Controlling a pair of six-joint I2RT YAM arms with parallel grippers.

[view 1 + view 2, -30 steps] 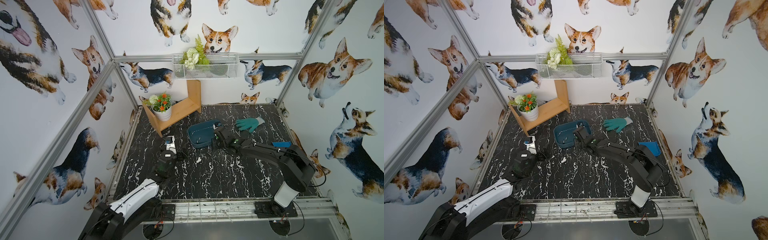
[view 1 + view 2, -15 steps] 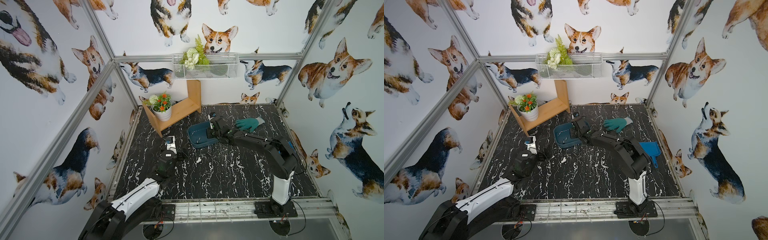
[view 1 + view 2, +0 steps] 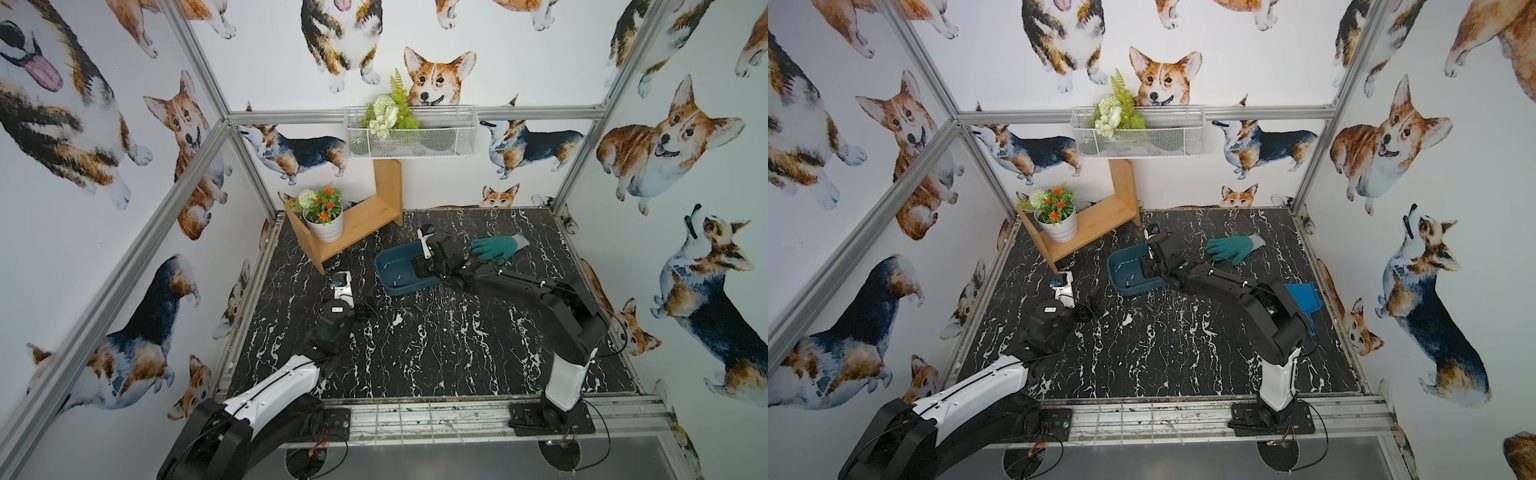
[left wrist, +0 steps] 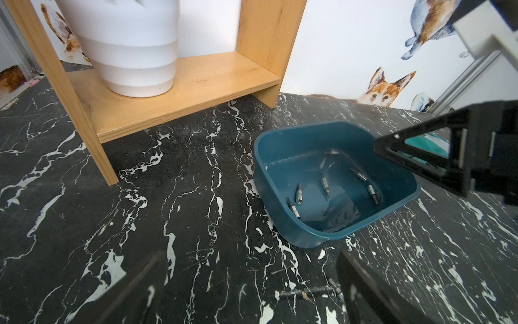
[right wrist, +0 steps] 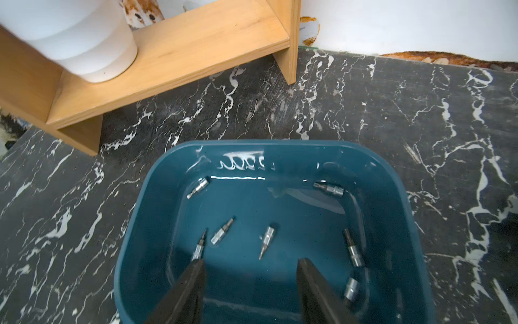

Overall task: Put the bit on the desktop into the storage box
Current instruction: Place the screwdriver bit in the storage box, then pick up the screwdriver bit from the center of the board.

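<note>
Bits (image 5: 267, 241) — 7 countable in the right wrist view — loose and flat on the floor of the storage box (image 5: 280, 144), several tucked close to its walls. Apparently 1 stray bit (image 4: 334, 285) left out on the bench (image 4: 196, 196), just beside a finger of the left end effector (image 4: 252, 258) and partly hidden by it. Too small in both top views to confirm.

Right end effector (image 5: 251, 263): spread, nothing between the jaws, tips hanging over the box interior, 1 tip almost above a bit. Left end effector: spread wide, empty, low over the bench, short of the box.

Possible trouble from here:

- Drawing the right arm back too low: likely to clip the flared rim and drag or tip so shallow a tub, scattering bits onto dark veined marble where small steel pieces hide easily.
- Closing on the stray bit off-centre: small, hard and round, so apt to roll or squirt out sideways — possibly under the finger already crowding it.
- Carrying it to the box with the right arm parked above: risk of the 2 arms meeting over the rim.
- Opening too high above the box: bounce off the hard plastic floor and out over the low wall.
</note>
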